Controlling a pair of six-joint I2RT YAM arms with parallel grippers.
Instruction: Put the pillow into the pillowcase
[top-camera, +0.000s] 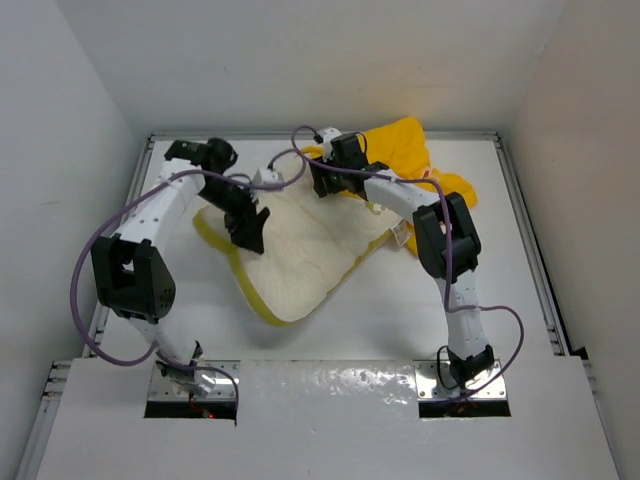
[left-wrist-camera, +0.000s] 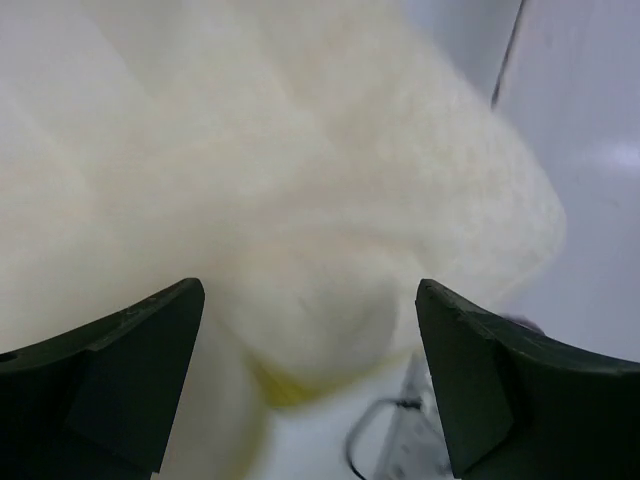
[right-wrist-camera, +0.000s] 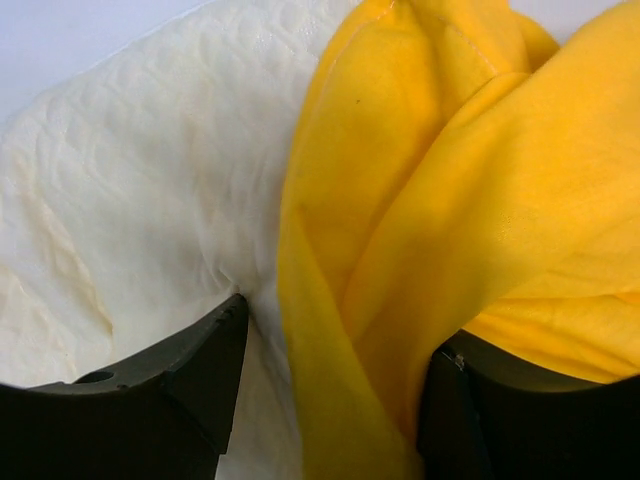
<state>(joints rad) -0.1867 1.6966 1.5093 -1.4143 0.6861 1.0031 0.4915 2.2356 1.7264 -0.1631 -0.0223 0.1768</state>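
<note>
The cream-white pillow (top-camera: 300, 250) with a pale yellow edge band lies in the middle of the table. The yellow pillowcase (top-camera: 412, 150) lies crumpled at its far right corner. My left gripper (top-camera: 247, 225) hangs over the pillow's left part. In the left wrist view it (left-wrist-camera: 310, 290) is open, and the blurred pillow (left-wrist-camera: 280, 180) fills the view just ahead. My right gripper (top-camera: 325, 182) is at the pillow's far edge. In the right wrist view it (right-wrist-camera: 340, 330) is open, with a fold of the pillowcase (right-wrist-camera: 420, 220) and the pillow's edge (right-wrist-camera: 140, 200) between its fingers.
White walls enclose the table on the left, back and right. Metal rails (top-camera: 525, 230) run along the table's sides. Purple cables (top-camera: 95, 250) loop beside both arms. A small white tag (top-camera: 400, 237) sticks out at the pillow's right edge, beside the right arm.
</note>
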